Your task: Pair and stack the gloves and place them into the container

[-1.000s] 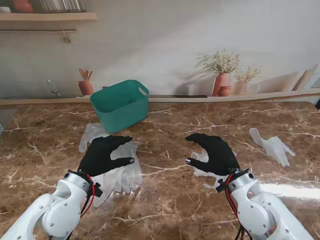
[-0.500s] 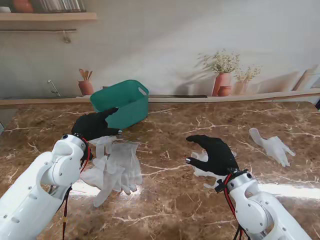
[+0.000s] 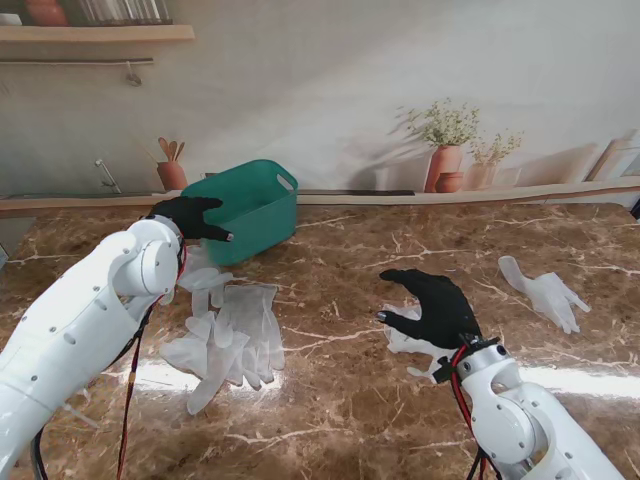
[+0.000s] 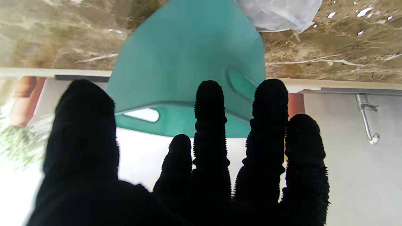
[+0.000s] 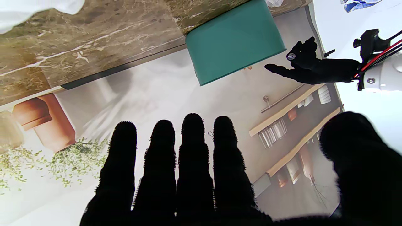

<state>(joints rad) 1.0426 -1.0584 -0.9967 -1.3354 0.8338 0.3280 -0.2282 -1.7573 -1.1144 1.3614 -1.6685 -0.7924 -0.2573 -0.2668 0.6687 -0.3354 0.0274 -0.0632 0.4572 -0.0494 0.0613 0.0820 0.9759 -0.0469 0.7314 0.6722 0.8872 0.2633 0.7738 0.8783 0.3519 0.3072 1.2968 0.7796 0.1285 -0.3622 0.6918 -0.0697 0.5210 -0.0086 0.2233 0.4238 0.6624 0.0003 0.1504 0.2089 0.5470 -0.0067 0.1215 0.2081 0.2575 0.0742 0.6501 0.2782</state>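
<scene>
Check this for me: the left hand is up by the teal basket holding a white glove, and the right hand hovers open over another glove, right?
Not quite. The left hand is up by the teal basket, but it holds nothing; the stand view and the left wrist view show its fingers apart and bare. The right hand does hover open over a white glove.

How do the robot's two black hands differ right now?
The left hand is raised beside the green basket, away from the gloves; the right hand hovers over a white glove. The left hand's fingers point toward the basket; the right hand's point to the left. Both are black and hold nothing.
</scene>
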